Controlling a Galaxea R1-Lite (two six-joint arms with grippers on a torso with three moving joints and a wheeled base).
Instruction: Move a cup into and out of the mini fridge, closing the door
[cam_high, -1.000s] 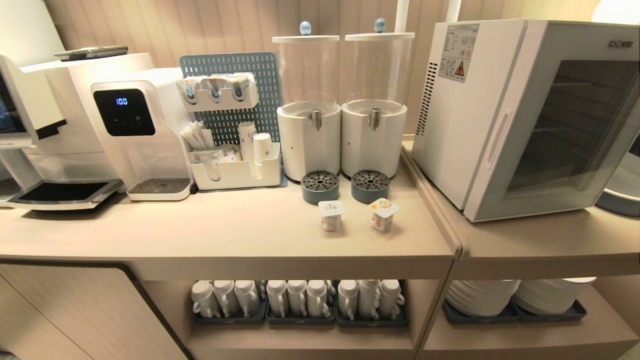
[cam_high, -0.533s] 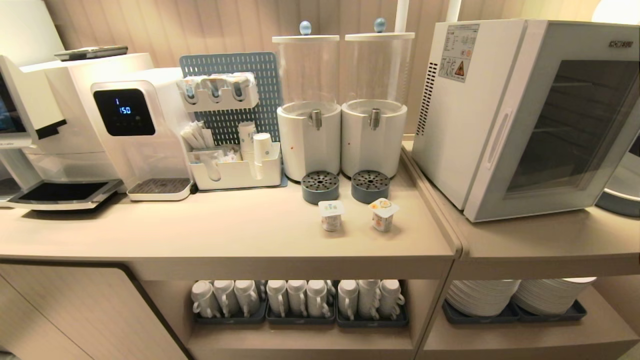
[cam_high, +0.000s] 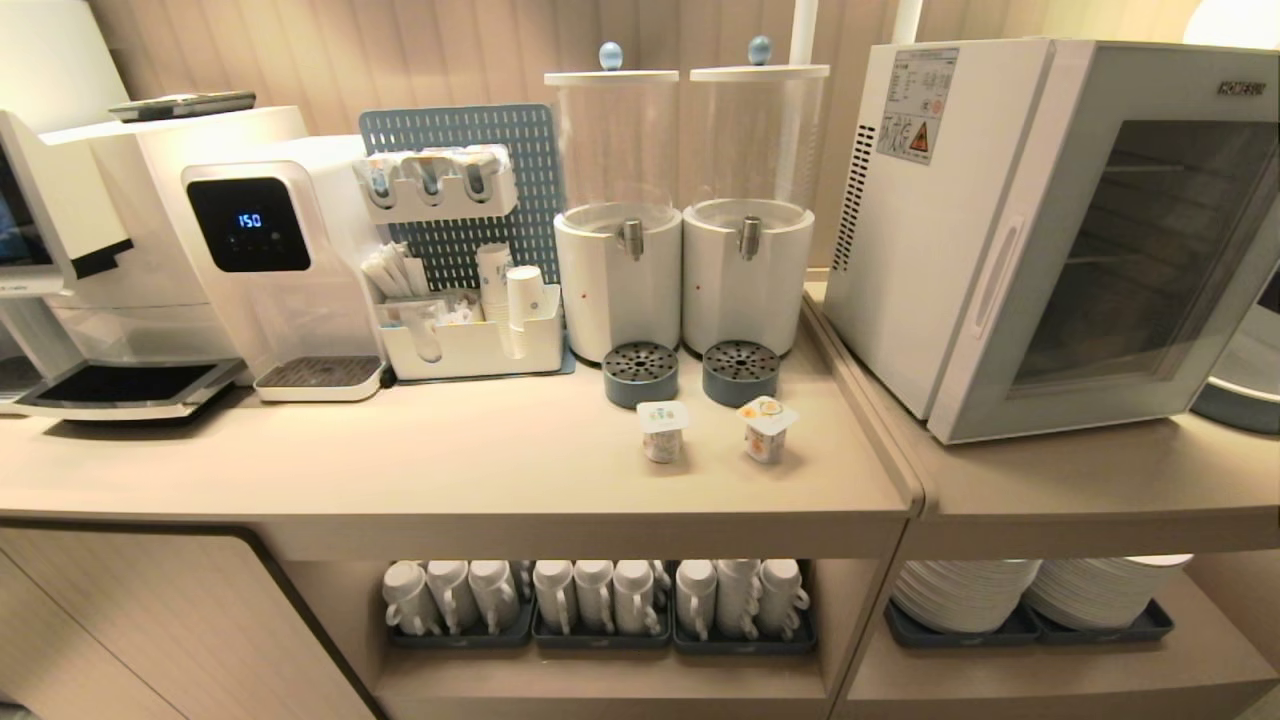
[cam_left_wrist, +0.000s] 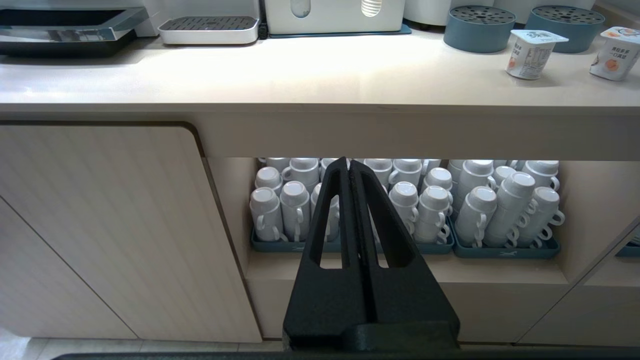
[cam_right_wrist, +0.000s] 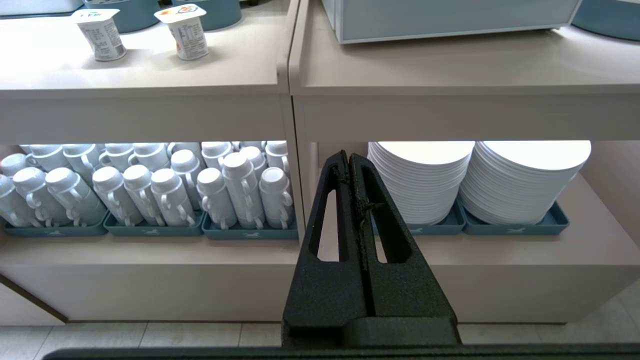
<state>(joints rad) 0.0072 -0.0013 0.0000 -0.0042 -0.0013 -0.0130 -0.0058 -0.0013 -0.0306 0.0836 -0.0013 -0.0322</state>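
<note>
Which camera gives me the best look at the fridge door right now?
The head view: the door shows whole and shut, shelves visible through its glass. The right wrist view catches only its bottom frame edge; the left wrist view misses it.

The robot's black left gripper (cam_left_wrist: 349, 167) has its two wedge-shaped fingers pressed flat together, tips pointing toward twelve o'clock, nothing between them. The matching black right gripper (cam_right_wrist: 348, 160) is likewise fully closed and empty, pointing level ahead. Neither arm appears in the head view.

Dispenser display (cam_high: 249, 220) (now "150" alone)
</note>
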